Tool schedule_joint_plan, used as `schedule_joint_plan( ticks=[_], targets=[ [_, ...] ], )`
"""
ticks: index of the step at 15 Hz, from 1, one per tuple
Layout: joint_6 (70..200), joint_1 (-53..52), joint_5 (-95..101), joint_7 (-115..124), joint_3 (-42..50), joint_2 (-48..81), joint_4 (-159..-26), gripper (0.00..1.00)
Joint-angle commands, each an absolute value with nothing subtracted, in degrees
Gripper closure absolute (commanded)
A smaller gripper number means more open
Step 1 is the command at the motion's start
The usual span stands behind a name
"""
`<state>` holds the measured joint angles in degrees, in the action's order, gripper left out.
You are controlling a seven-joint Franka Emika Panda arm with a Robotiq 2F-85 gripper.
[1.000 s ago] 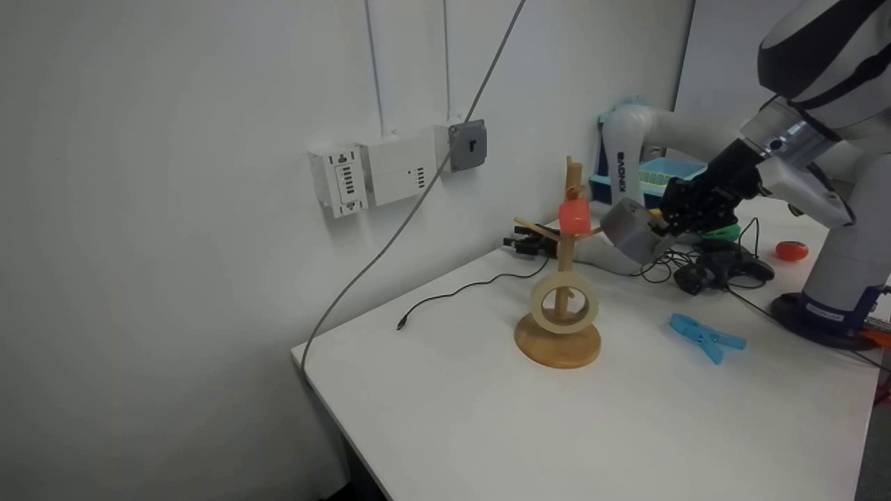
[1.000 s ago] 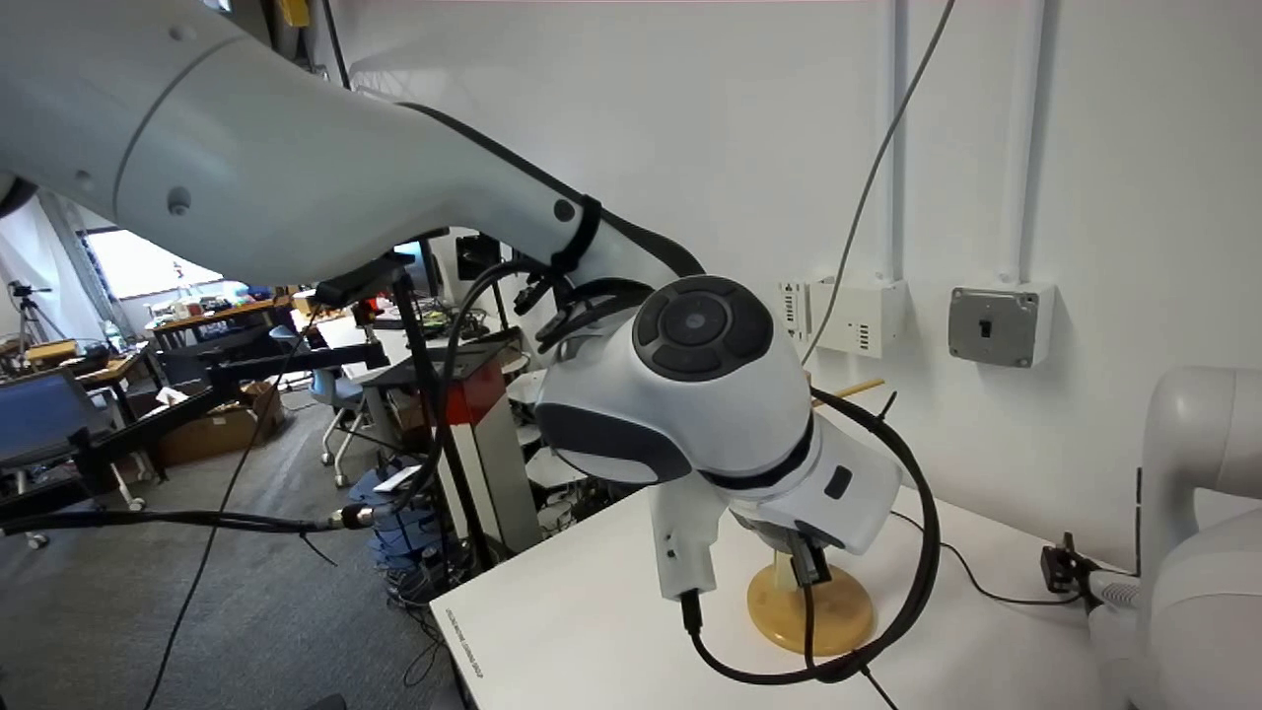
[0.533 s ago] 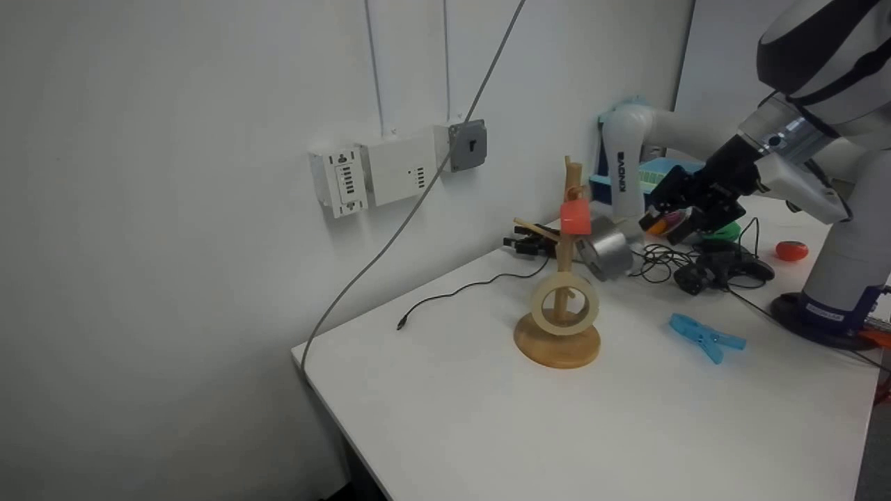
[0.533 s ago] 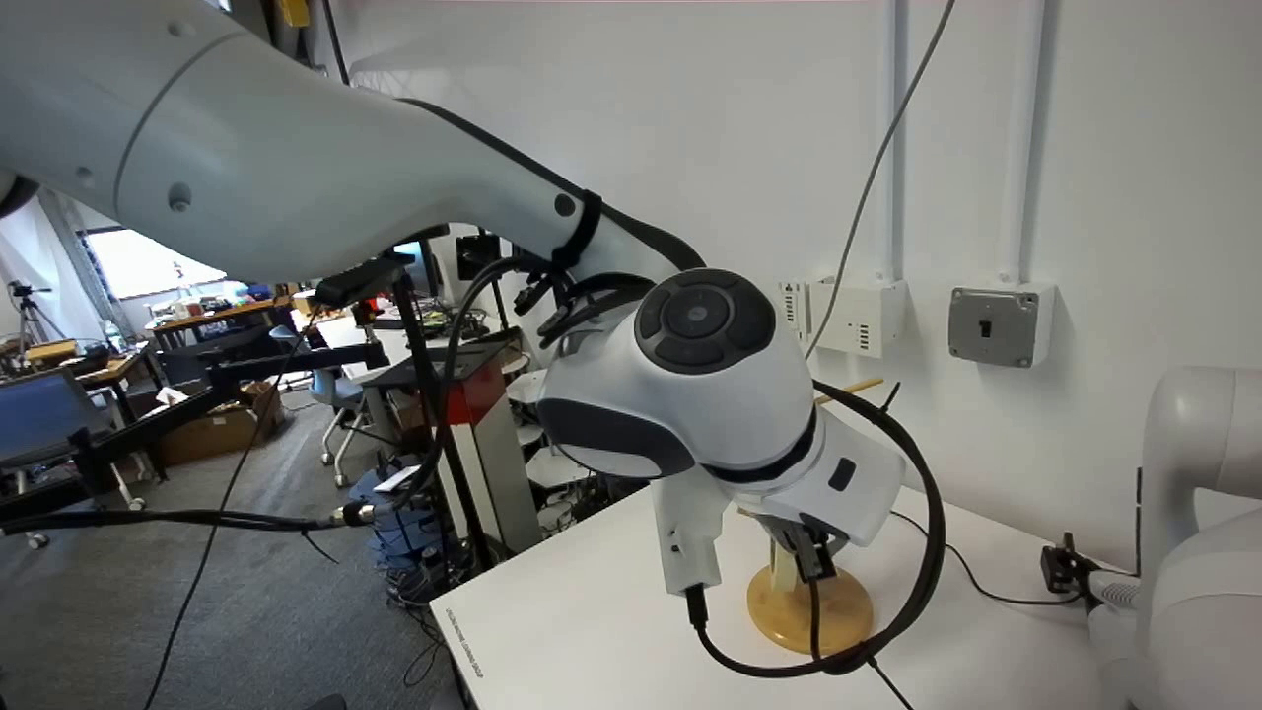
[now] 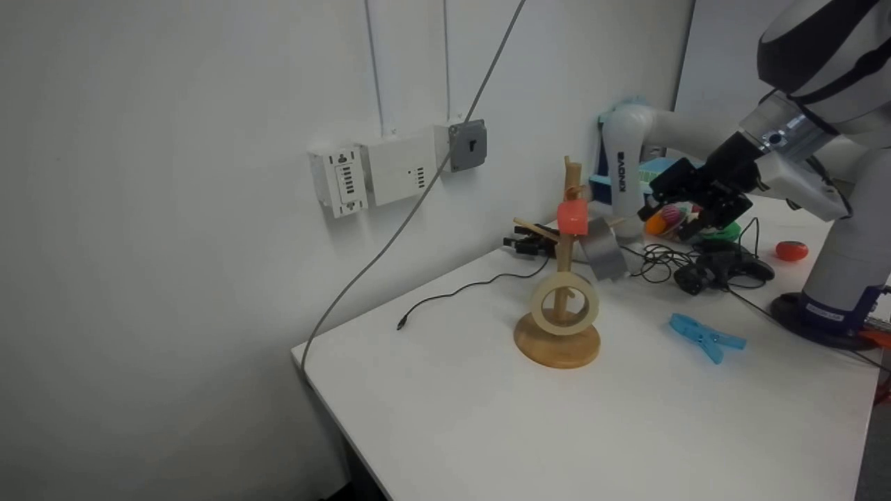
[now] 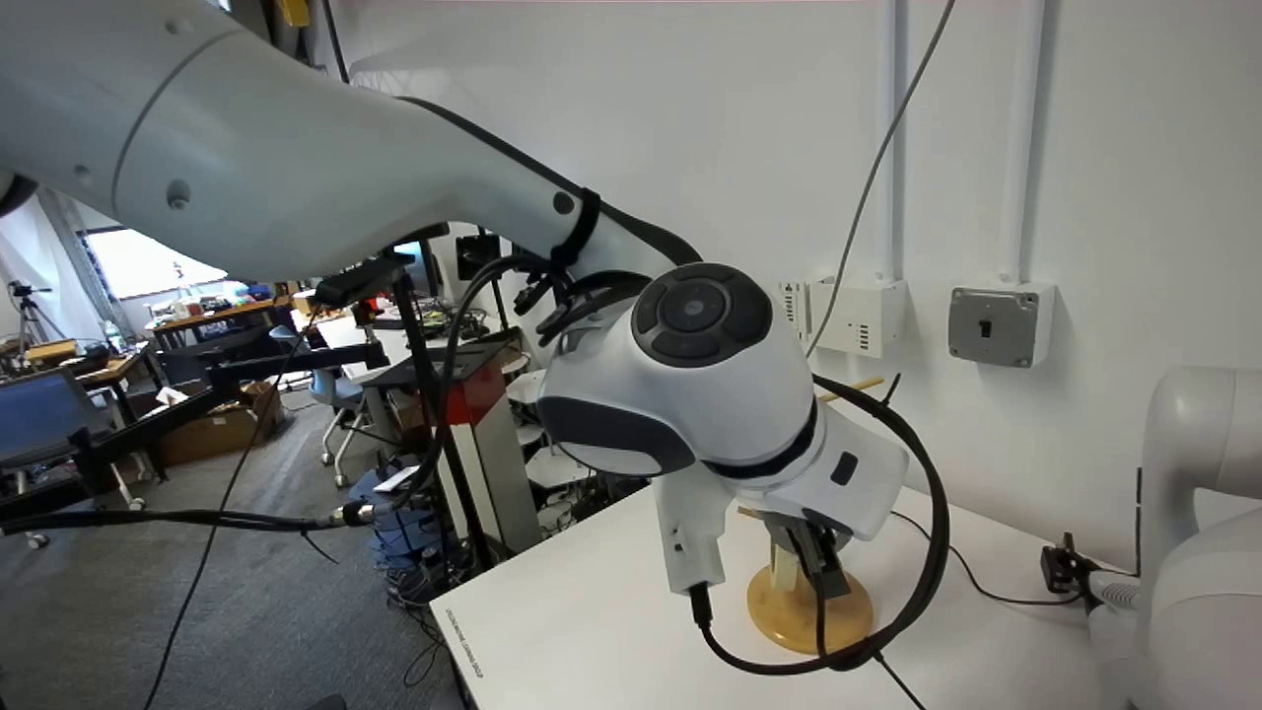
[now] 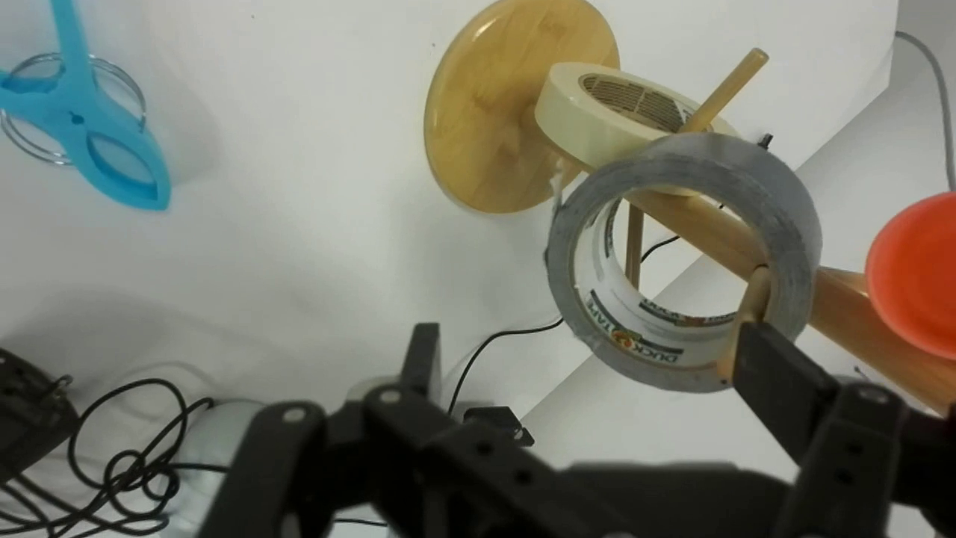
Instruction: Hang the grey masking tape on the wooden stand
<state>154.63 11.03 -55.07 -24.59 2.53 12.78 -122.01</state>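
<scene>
Grey ring-shaped tape point(image 5: 604, 250) has swung down, hanging on the wooden stand point(image 5: 564, 257).

Pale wall point(image 5: 174, 209), plain, dimmer toward left in an exterior view; white table point(image 5: 592, 431), long edge along wall; grey cable point(image 5: 495, 61) slanting across wall toward table corner; grey-faced switch box point(image 6: 994, 325) mounted near white box point(image 6: 873, 311), vertical conduit point(image 6: 1020, 148) above each; in an exterior view, dark grey floor point(image 6: 296, 602) beyond table; blue-seated chair point(image 6: 338, 390) and brown carton point(image 6: 222, 434) on floor; brown-topped desk point(image 6: 215, 315) farther back; tripod point(image 6: 33, 314) and bright window point(image 6: 153, 264) at far left.
</scene>
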Motion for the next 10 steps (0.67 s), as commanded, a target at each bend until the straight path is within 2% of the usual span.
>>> schedule_joint_plan(
  ticks=[1,10],
  targets=[
    [158.2,10.5,-51.7,-26.2,3.1,9.7,-125.1,0.0],
    [159.8,10.9,-47.1,-31.9,2.2,-3.1,-134.7,0.0]
  ],
)
